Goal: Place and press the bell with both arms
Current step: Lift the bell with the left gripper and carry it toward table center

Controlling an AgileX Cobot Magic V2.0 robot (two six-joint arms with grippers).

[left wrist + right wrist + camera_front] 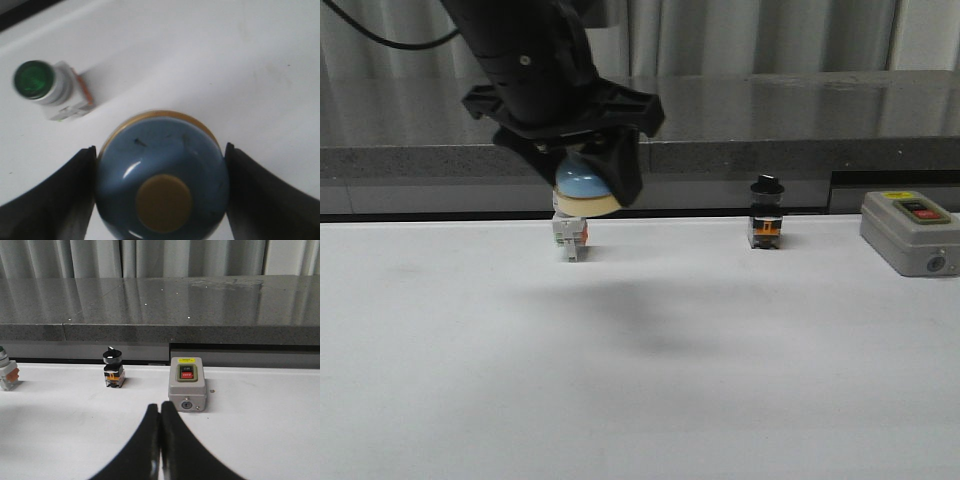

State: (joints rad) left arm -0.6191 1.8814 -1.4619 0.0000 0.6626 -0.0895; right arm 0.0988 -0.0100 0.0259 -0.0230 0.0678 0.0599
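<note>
Bell [161,175], glossy blue dome, cream knob and base, gripped by left gripper [582,165], lifted above table [640,380]

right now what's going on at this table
The left gripper is shut on the blue bell and holds it in the air above the white table, near the green-capped switch. The right gripper is shut and empty, well above the table in front of the grey on/off box and the black-capped switch. The bell is not yet set down.
</note>
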